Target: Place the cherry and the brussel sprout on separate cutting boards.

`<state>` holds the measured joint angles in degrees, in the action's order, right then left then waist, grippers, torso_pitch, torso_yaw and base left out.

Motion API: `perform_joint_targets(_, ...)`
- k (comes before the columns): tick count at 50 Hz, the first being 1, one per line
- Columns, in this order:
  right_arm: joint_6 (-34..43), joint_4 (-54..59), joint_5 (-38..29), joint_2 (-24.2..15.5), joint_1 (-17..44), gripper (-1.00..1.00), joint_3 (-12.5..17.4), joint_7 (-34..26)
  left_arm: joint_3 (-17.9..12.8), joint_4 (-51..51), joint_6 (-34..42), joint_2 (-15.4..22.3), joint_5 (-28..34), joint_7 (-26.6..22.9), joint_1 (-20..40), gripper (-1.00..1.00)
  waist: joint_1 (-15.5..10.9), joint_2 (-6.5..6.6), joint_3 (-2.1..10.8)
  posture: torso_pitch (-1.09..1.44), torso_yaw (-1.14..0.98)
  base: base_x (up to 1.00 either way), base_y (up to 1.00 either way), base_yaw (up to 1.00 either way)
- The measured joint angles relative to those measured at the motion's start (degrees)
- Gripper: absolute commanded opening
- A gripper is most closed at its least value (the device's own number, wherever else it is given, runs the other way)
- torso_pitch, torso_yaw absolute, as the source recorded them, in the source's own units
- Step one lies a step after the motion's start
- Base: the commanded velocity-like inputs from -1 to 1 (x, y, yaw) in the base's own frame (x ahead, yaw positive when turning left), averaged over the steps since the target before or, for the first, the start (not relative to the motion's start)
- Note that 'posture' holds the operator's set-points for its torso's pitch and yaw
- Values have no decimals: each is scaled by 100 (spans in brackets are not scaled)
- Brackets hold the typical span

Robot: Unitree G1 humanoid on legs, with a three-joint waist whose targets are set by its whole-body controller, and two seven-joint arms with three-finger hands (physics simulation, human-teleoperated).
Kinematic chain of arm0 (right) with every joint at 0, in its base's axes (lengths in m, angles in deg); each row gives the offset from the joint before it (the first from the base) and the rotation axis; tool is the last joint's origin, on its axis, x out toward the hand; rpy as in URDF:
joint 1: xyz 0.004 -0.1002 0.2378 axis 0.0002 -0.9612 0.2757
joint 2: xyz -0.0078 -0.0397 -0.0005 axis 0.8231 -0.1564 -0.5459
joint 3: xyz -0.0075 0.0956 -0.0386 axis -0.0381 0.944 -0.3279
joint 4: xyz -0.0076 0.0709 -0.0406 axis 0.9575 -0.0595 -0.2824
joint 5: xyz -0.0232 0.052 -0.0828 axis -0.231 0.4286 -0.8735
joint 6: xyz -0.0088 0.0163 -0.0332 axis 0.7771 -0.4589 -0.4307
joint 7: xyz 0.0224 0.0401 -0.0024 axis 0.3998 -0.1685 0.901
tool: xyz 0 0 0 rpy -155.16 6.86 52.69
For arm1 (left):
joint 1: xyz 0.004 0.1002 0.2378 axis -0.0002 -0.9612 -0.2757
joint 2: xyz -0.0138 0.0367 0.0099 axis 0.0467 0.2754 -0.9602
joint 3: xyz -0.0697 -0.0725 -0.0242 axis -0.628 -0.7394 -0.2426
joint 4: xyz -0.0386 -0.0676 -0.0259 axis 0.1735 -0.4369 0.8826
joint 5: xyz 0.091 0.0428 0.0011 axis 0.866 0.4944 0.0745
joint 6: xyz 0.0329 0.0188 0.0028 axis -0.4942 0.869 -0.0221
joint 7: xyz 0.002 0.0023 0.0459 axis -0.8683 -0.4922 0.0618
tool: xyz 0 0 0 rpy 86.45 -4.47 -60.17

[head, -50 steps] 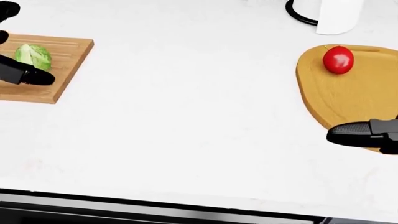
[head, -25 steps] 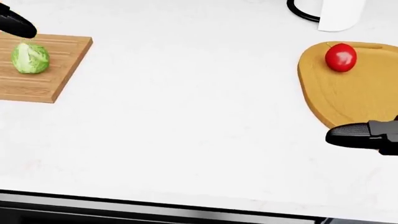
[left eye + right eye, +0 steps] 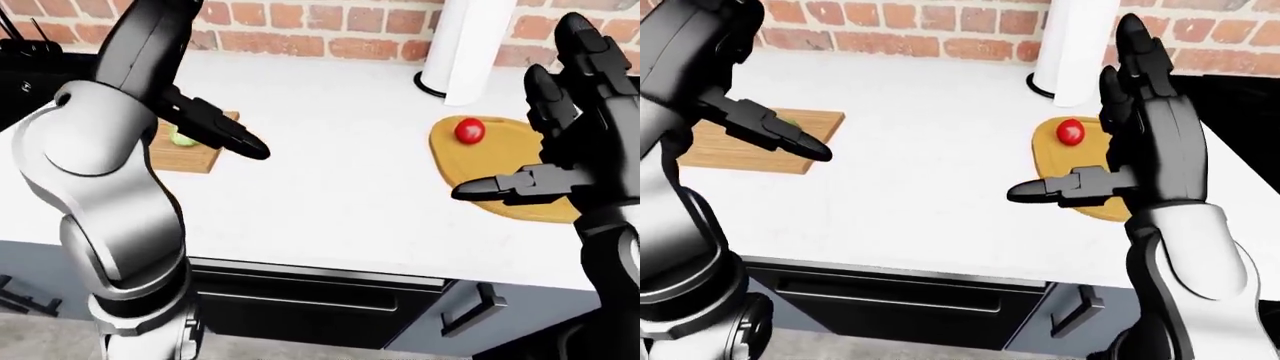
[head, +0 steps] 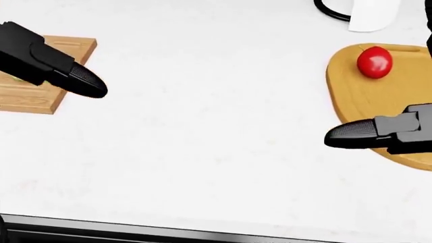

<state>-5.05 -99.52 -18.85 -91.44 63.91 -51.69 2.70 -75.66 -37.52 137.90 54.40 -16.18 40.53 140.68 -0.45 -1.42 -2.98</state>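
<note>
The red cherry lies near the top of the rounded wooden cutting board at the right of the head view. In the left-eye view the green brussel sprout rests on the rectangular wooden board, half hidden behind my left hand. That hand is raised above the board, open and holding nothing, one dark finger pointing right. My right hand is open too. It is upright over the rounded board's lower edge, fingers up and thumb stretched left, well apart from the cherry.
A white paper towel roll on a black base stands above the rounded board, against the brick wall. The white counter stretches between the two boards. Dark drawer fronts sit under the counter's near edge.
My left hand rose off the rectangular board, leaving the sprout there, and now covers it in the head view. The right thumb slid a little left and up.
</note>
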Motion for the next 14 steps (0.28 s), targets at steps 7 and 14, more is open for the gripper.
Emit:
perform_joint_targets(7,300,-276,225,31,257,100,-18,116,125,440,239,-298,885,-715,166,100,-14,-32,-25,0,0,0,0,0)
perform_joint_targets(14,527,-428,459,59,466,100,-121,278,203,674,296,-809,1458,-1048,114,100,-35,-79,-50,0,0,0,0,0)
